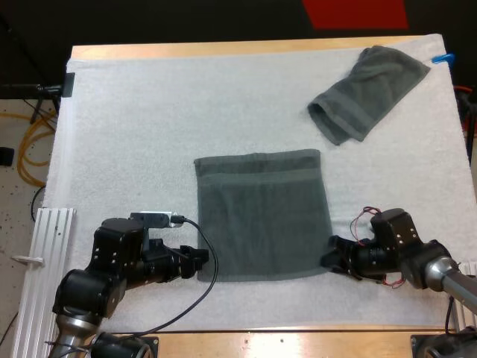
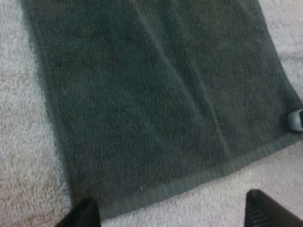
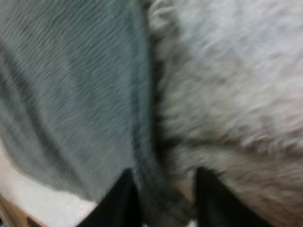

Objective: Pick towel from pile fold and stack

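I see a dark grey-green terry towel (image 1: 262, 215) spread flat, one hem band across its 12 o'clock edge, at mat centre. A crumpled dark grey-green towel (image 1: 369, 93) lies at 2 o'clock, close by.

A flat towel (image 1: 262, 216) is lying spread out in the middle of the white mat (image 1: 134, 134), roughly square, with a woven band running along its far edge. A crumpled towel (image 1: 369, 93) is sitting close to it at the mat's far right corner, bunched and lying at a slant. The left gripper (image 1: 198, 259) is held high at the flat towel's near left corner, pointing toward it. The right gripper (image 1: 332, 255) is reaching in at the near right corner, touching the fabric. The table (image 1: 223, 49) is showing as a wooden strip beyond the mat.
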You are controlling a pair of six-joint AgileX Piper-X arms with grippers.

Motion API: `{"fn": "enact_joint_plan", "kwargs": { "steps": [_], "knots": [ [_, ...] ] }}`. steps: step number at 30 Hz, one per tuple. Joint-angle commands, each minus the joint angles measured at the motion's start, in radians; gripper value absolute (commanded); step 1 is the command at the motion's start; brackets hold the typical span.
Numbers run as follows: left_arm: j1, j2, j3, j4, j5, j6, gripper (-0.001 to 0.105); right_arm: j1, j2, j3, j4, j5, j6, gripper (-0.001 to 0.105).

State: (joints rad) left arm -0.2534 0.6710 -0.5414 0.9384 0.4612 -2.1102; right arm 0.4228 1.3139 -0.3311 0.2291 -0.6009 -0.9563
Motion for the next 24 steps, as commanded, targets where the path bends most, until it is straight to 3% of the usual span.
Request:
{"fn": "enact_joint_plan", "kwargs": {
  "steps": [1,2,7,10,14,18,24],
  "knots": [
    [0.001,-0.006,0.008,-0.001,0.007,-0.006,0.061,0.001,0.011,0.008,0.016,0.031,-0.008,0.006],
    [0.001,-0.006,0.019,-0.001,0.007,-0.006,0.061,0.001,0.011,0.008,0.016,0.037,-0.01,0.0],
    [0.001,-0.002,0.085,-0.003,0.022,-0.023,0.061,0.001,0.011,0.008,0.016,0.043,-0.018,0.0],
    [0.001,0.018,0.108,-0.067,0.022,-0.066,0.061,0.001,0.011,0.008,0.016,0.043,-0.019,0.0],
    [0.001,0.101,0.115,-0.107,-0.065,-0.068,0.061,0.001,0.011,0.008,0.016,0.032,-0.019,0.0],
    [0.001,0.218,0.118,-0.131,-0.075,-0.033,0.061,0.001,0.011,0.008,0.016,0.012,-0.019,0.0],
    [0.001,0.418,0.118,-0.281,0.04,0.027,0.061,0.001,0.011,0.008,0.016,0.012,-0.019,0.0]
  ]
}}
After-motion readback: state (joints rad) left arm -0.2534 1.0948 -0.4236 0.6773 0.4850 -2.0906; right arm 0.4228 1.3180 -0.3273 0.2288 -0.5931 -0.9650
